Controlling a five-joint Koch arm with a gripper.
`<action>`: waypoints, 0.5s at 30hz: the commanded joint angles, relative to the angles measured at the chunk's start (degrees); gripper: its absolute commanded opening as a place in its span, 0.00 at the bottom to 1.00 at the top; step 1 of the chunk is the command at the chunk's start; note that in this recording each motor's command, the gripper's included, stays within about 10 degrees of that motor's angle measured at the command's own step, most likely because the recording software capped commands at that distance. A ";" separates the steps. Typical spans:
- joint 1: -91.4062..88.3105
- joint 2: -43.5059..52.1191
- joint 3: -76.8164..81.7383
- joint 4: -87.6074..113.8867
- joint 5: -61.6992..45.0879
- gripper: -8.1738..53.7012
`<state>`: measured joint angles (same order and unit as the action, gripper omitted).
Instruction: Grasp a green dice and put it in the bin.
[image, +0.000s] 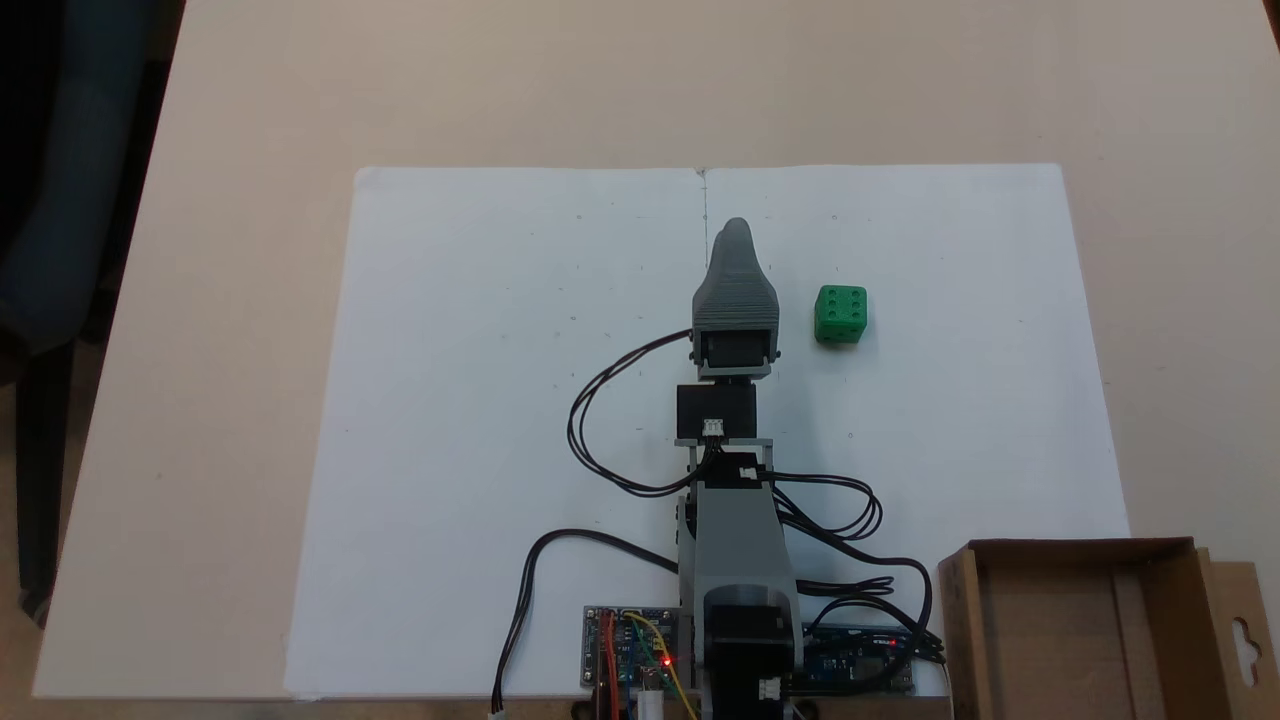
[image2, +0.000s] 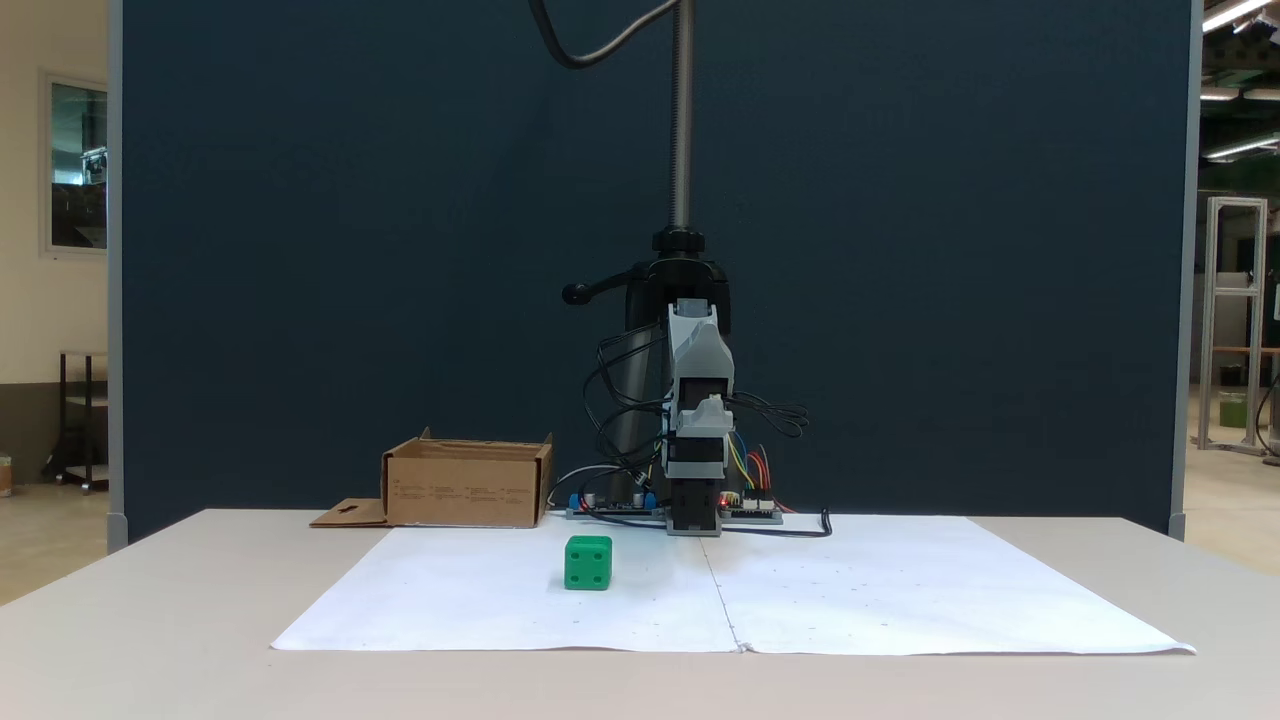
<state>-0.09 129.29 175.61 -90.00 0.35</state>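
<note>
The green dice (image: 841, 314) is a small bright green cube resting on the white paper, its six-pip face up. In a fixed view it lies just right of the gripper (image: 735, 235); from the front the dice (image2: 588, 562) sits left of the arm. The grey gripper (image2: 708, 404) is held above the paper, apart from the dice, its jaws partly open with nothing between them. The bin (image: 1080, 550) is a shallow brown cardboard box at the lower right, beside the arm's base; in the front view the bin (image2: 465, 488) stands at the left rear.
White paper sheets (image: 480, 400) cover the middle of the beige table (image: 250, 100). Black cables (image: 600, 420) loop beside the arm, and circuit boards (image: 630, 650) lie at its base. A dark partition (image2: 300, 250) and a camera pole (image2: 682, 120) stand behind.
</note>
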 joint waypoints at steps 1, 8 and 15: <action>-2.37 6.24 3.69 10.00 -6.50 0.81; -2.37 6.24 3.69 21.18 -6.50 0.81; -2.37 6.24 3.69 21.18 -6.50 0.81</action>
<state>-1.41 129.29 175.61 -67.32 -2.46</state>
